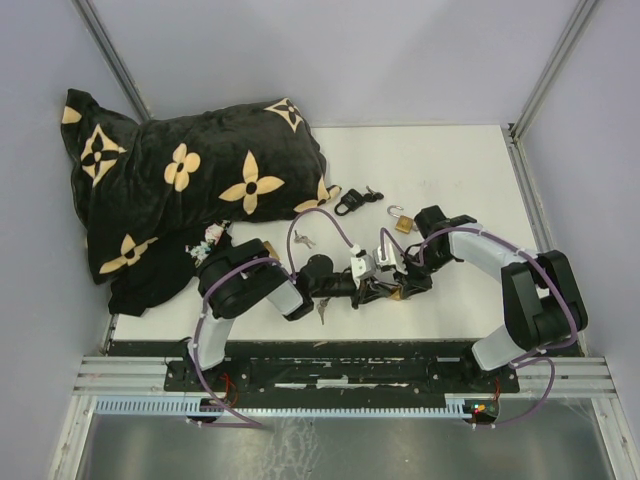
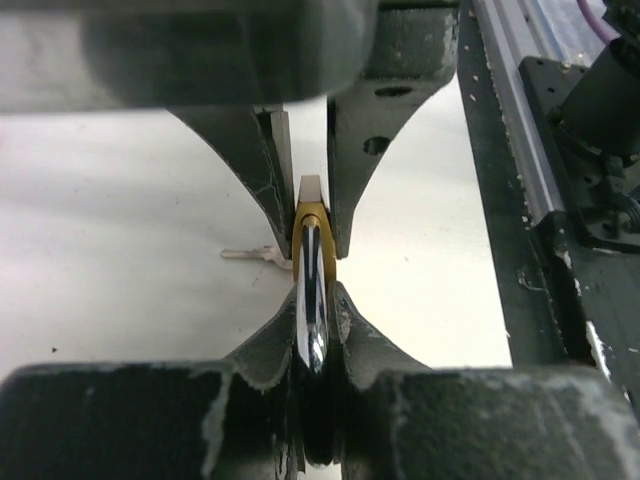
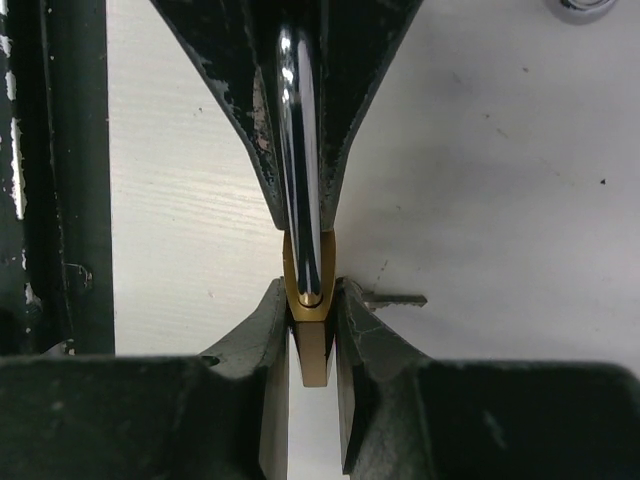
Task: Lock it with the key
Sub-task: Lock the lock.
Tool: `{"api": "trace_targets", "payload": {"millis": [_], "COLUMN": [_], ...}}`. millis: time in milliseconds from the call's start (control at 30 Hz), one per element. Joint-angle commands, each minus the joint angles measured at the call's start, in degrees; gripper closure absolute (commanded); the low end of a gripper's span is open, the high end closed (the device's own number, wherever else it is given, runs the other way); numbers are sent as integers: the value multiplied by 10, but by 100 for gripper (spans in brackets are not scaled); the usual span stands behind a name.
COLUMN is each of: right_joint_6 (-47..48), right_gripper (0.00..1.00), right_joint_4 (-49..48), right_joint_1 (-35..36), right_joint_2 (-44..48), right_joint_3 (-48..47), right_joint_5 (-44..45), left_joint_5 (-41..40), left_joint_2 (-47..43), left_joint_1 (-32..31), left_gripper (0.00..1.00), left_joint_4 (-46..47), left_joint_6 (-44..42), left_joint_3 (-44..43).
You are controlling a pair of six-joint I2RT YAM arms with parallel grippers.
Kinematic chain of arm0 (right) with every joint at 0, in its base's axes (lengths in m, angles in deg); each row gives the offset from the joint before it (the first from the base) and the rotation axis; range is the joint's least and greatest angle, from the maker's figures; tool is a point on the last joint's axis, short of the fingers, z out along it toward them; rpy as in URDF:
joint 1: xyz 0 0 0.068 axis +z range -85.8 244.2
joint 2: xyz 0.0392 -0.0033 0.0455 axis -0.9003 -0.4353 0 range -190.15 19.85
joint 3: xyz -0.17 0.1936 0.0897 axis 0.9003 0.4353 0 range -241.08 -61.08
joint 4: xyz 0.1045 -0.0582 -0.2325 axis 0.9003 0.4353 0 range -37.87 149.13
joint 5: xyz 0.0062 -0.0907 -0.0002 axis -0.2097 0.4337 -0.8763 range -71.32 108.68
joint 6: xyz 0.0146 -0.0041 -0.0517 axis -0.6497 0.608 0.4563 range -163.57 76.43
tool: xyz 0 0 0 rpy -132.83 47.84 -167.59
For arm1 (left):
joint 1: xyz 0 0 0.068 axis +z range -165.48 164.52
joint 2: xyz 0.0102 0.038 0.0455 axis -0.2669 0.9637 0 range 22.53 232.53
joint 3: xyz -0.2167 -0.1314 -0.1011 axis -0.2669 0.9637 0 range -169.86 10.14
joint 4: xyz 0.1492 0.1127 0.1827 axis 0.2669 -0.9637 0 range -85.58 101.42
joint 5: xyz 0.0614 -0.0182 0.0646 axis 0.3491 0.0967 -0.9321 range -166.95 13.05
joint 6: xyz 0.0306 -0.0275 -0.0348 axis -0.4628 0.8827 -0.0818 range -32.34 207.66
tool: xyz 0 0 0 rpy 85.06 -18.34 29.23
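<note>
A brass padlock [image 3: 312, 335] with a chrome shackle [image 2: 312, 300] is held on edge between both grippers above the white table [image 1: 450, 170]. My left gripper [image 2: 315, 297] is shut on the shackle. My right gripper [image 3: 312, 292] is shut on the brass body. In the top view the two grippers meet, the left gripper [image 1: 376, 289] touching the right gripper [image 1: 405, 284]. A silver key [image 3: 395, 298] shows just beside the padlock's body, partly hidden behind a finger; the same key [image 2: 250, 254] is seen in the left wrist view. I cannot tell whether it touches the lock.
A black padlock [image 1: 348, 203] and a second brass padlock [image 1: 400, 220] lie further back on the table. Loose keys [image 1: 303, 240] lie near the left arm. A black pillow with yellow flowers [image 1: 190, 185] fills the back left.
</note>
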Motion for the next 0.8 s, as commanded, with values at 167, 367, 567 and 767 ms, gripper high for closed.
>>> {"api": "trace_targets", "payload": {"millis": [167,367,567,767], "right_joint_6": [-14,-4,5,20], "right_gripper": [98,98,98,98], "right_joint_4": [-50,-36,-23,-20], "right_joint_1": [8,1,-17,-27], "right_joint_2": [-28,-26,-19,-5], "right_joint_3": [4,0,-3,2], "right_joint_5": [6,-5,-25,-37], "left_joint_5": [-6,-29,-53,-76], "left_joint_2": [5,-71,-139,-173], "left_joint_1": [-54,-22,-4,3], "left_gripper": [95,81,55,35], "left_joint_4": [-70,-19,-21,-25], "left_joint_6": [64,124,136,124], "left_joint_3": [58,95,124,150]}}
